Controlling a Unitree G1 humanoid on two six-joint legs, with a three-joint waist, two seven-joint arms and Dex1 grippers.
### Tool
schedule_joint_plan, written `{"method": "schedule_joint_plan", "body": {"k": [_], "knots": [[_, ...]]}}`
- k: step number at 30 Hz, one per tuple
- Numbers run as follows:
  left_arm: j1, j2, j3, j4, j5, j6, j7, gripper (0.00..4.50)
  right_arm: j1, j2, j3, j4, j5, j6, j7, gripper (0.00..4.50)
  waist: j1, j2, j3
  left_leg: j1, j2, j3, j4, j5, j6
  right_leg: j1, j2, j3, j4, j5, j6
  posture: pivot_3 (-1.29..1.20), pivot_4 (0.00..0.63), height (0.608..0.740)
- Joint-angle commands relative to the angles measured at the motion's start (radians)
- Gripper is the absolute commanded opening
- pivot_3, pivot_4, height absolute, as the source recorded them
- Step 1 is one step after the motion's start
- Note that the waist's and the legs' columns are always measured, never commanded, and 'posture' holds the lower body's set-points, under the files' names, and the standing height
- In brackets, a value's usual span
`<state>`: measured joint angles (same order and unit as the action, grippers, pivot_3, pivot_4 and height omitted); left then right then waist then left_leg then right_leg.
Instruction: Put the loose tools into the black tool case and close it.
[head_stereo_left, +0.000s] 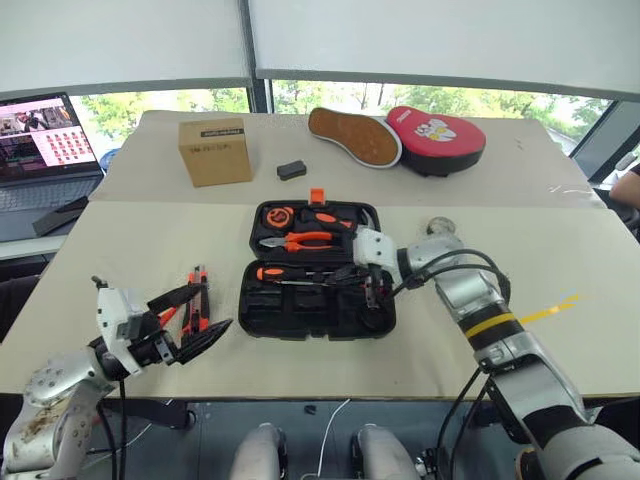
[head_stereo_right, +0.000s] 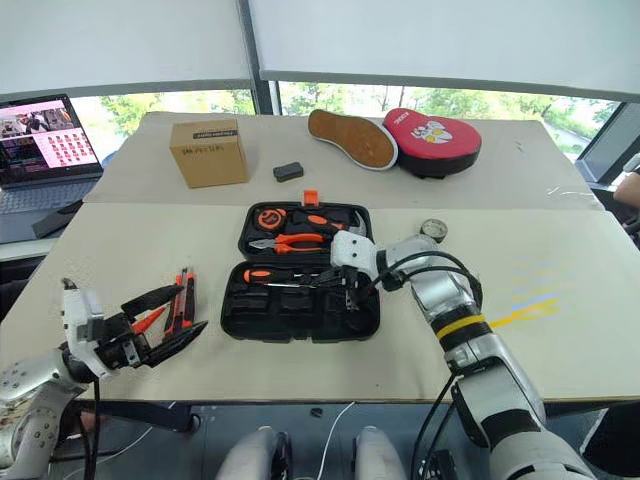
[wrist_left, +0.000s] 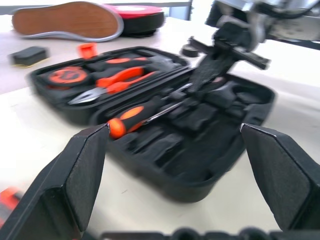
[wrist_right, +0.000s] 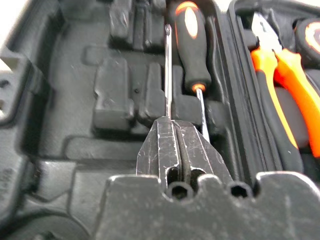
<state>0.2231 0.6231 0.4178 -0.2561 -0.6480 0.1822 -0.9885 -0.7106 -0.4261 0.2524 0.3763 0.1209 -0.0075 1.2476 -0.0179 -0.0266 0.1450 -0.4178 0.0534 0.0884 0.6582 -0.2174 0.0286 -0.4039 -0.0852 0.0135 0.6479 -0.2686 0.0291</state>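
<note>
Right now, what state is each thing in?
black tool case: open, lid flat back.
right gripper: shut on a thin shaft inside the case.
left gripper: open, empty.
screwdriver: seated in its slot.
utility knife: loose on the table.
cardboard box: closed.
laptop: screen lit.

Far side of the desk (head_stereo_left: 560, 250), a brown cardboard box (head_stereo_left: 215, 151) stands upright, a small dark block (head_stereo_left: 291, 170) lying just beside it. Further right, a shoe (head_stereo_left: 354, 136) rests sole-up, touching a red pad (head_stereo_left: 436, 139) with a cartoon print. An open laptop (head_stereo_left: 45, 150) glows at the left edge. One small round object (head_stereo_right: 434, 229), possibly a gauge, sits mid-desk.
</note>
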Motion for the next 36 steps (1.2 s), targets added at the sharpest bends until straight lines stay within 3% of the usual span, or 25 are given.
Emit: {"method": "schedule_joint_plan", "body": {"k": [1, 4, 10, 16, 22, 29, 36], "knots": [[0.066, 0.025, 0.132, -0.016, -0.026, 0.028, 0.047, 4.5, 0.068, -0.095, -0.152, -0.121, 0.15, -0.022, 0.07, 1.35, 0.003, 0.0, 0.0, -0.001, 0.0, 0.0, 0.0, 0.0, 0.0, 0.0, -0.001, 0.0, 0.0, 0.0, 0.0, 0.0, 0.15, 0.74], [0.163, 0.04, 0.253, 0.011, -0.009, 0.053, 0.083, 4.5, 0.194, -0.133, -0.303, -0.186, 0.288, -0.071, 0.088, 2.41, 0.005, -0.002, 0.0, -0.001, -0.002, 0.0, 0.0, 0.0, 0.0, 0.001, -0.004, -0.002, -0.002, 0.0, 0.0, 0.0, 0.15, 0.74], [0.327, 0.044, 0.438, 0.148, -0.006, 0.066, 0.068, 4.5, 0.459, -0.196, -0.481, -0.244, 0.387, -0.179, 0.136, 4.46, 0.005, -0.002, 0.0, 0.0, -0.002, 0.001, -0.001, 0.0, 0.001, 0.001, -0.005, -0.002, -0.003, 0.0, 0.0, 0.0, 0.15, 0.74], [0.345, 0.087, 0.478, 0.225, 0.009, 0.102, 0.079, 4.5, 0.615, -0.215, -0.555, -0.307, 0.447, -0.152, 0.116, 4.46, 0.005, -0.002, 0.0, 0.003, -0.001, 0.001, -0.001, -0.002, -0.002, 0.001, -0.005, -0.002, -0.002, -0.003, -0.005, 0.0, 0.15, 0.74], [0.256, 0.234, 0.375, 0.168, -0.011, 0.243, 0.016, 4.5, 0.63, -0.194, -0.536, -0.501, 0.511, -0.116, 0.054, 4.46, 0.012, -0.003, 0.001, 0.003, -0.001, 0.001, 0.0, -0.005, -0.007, 0.0, -0.006, -0.002, -0.001, -0.003, -0.004, 0.0, 0.15, 0.74], [0.037, 0.389, 0.073, 0.246, 0.129, 0.305, -0.029, 4.5, 0.596, -0.162, -0.435, -0.718, 0.568, -0.021, -0.035, 4.46, 0.006, -0.003, 0.001, 0.002, -0.002, 0.001, -0.002, -0.004, -0.006, 0.001, -0.005, -0.002, -0.001, -0.001, -0.001, 0.0, 0.15, 0.74], [-0.141, 0.388, -0.13, 0.306, 0.22, 0.313, -0.045, 4.5, 0.576, -0.144, -0.388, -0.728, 0.551, -0.001, -0.054, 4.46, 0.006, -0.005, 0.002, 0.002, -0.002, 0.002, -0.002, 0.0, 0.0, 0.0, -0.004, -0.001, -0.001, -0.001, -0.001, 0.0, 0.15, 0.74]]}}
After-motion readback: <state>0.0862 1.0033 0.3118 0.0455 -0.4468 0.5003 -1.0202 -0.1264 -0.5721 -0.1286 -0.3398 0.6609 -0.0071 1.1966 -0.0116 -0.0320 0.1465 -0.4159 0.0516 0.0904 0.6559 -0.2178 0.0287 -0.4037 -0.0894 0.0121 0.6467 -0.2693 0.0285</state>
